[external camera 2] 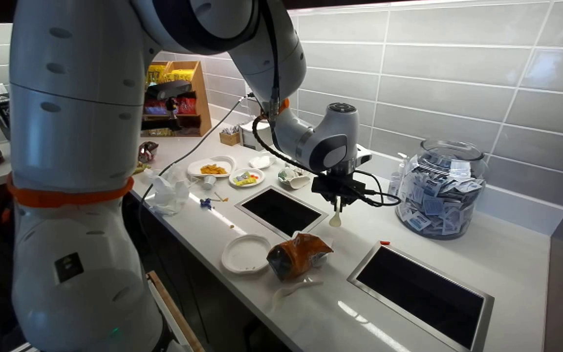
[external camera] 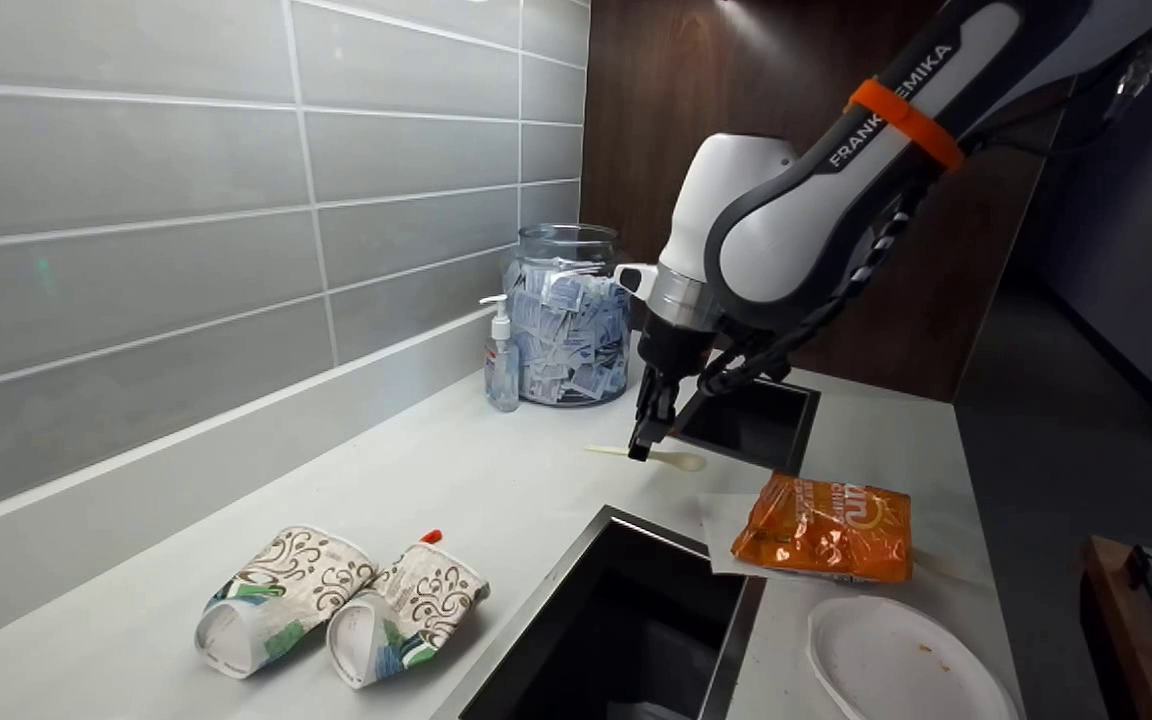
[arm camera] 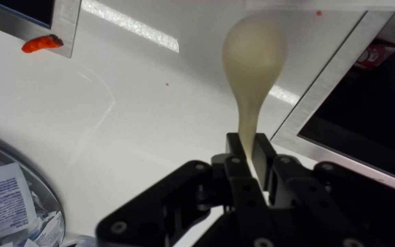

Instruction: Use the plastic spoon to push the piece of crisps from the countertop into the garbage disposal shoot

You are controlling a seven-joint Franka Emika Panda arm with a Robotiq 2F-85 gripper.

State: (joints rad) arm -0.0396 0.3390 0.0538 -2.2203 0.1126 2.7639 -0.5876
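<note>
We give positions relative to the clear jar [external camera: 568,246], taken here as landmark. The gripper [arm camera: 247,139] hangs near it, on the side toward the orange bag [external camera: 826,530], with its jaws drawn together on the handle of the plastic spoon [arm camera: 255,51]; the bowl projects beyond the grip. We cannot tell whether the bowl touches the countertop [arm camera: 142,123] or clears it. The piece of crisps [arm camera: 42,43] lies near the jar, at a corner of what we take to be the garbage disposal shoot [arm camera: 65,20] (an inference from the crisp's place; no label shows). It straddles the outer edge of the metal rim, partly on the rim and partly on the countertop, well apart from the spoon.

Of the task, we count the grasp of the tool as done. The push is not completed: the crisp is outside the shoot. What is left, we judge, is to bring the bowl round to the jar side of the crisp, lower it if it is raised, and sweep away from the jar, over the rim and in. Because the crisp sits at a corner, an oblique push could, we expect, miss the shoot.
</note>
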